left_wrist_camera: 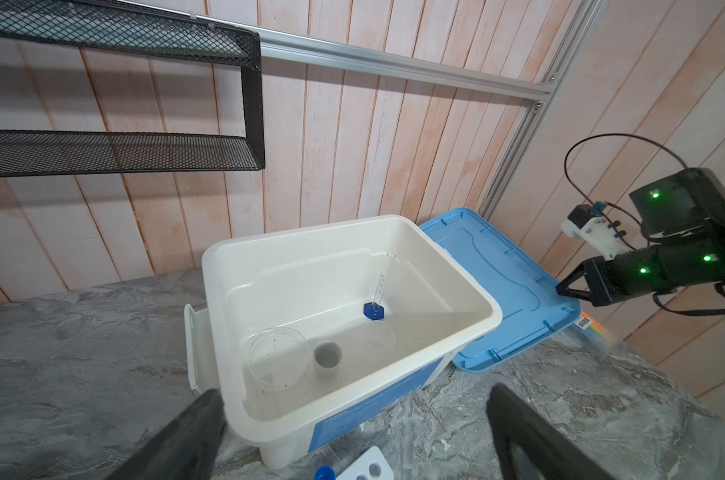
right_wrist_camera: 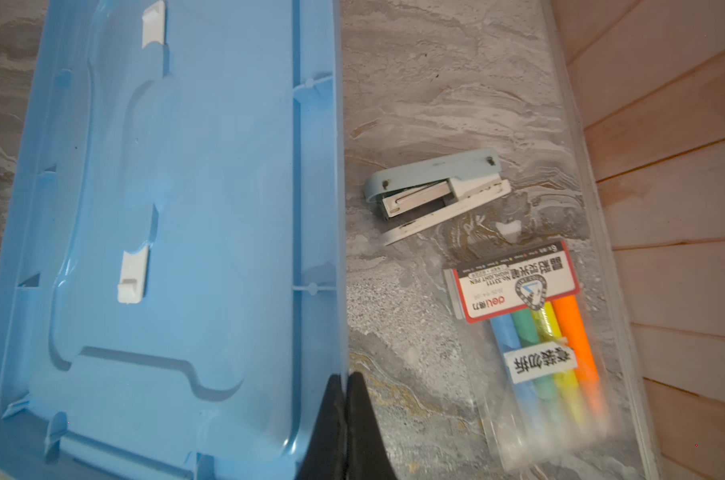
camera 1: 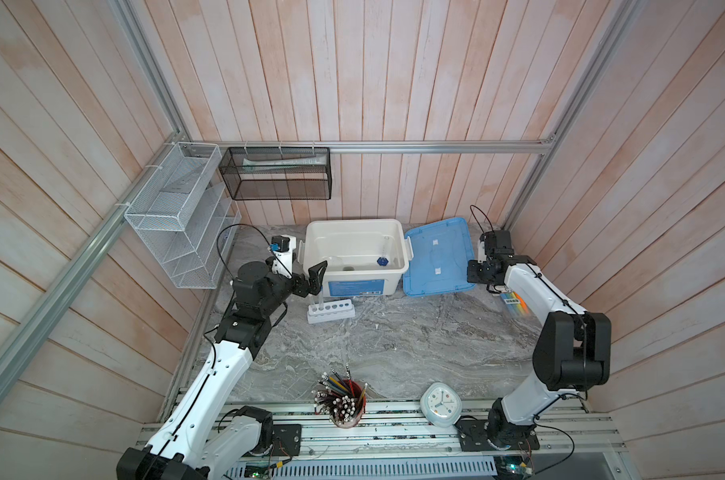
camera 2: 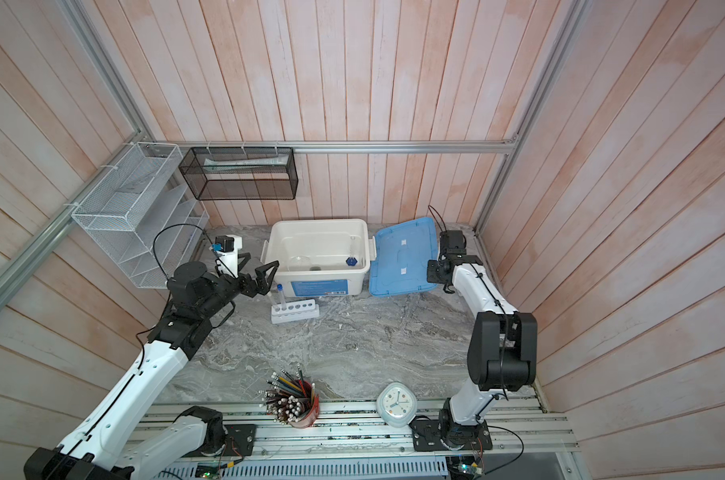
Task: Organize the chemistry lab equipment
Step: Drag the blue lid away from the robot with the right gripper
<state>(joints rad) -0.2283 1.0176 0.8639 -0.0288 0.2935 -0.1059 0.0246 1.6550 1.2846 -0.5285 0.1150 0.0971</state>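
White 6-hole rack (camera 1: 331,311) runs left-right, just before the bin (camera 1: 354,223).

One bin (camera 1: 354,223) held one dish (left_wrist_camera: 278,359), one tiny cup (left_wrist_camera: 327,357), one blue-based cylinder (left_wrist_camera: 373,311). One rack (camera 1: 331,311) carried two tubes (camera 2: 280,293). One lid (camera 1: 437,257), one clock (camera 1: 440,402).

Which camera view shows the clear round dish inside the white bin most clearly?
The left wrist view: the round dish lies large and close on the floor of the white bin. In both top views it is only a faint outline. The right wrist view does not show it.
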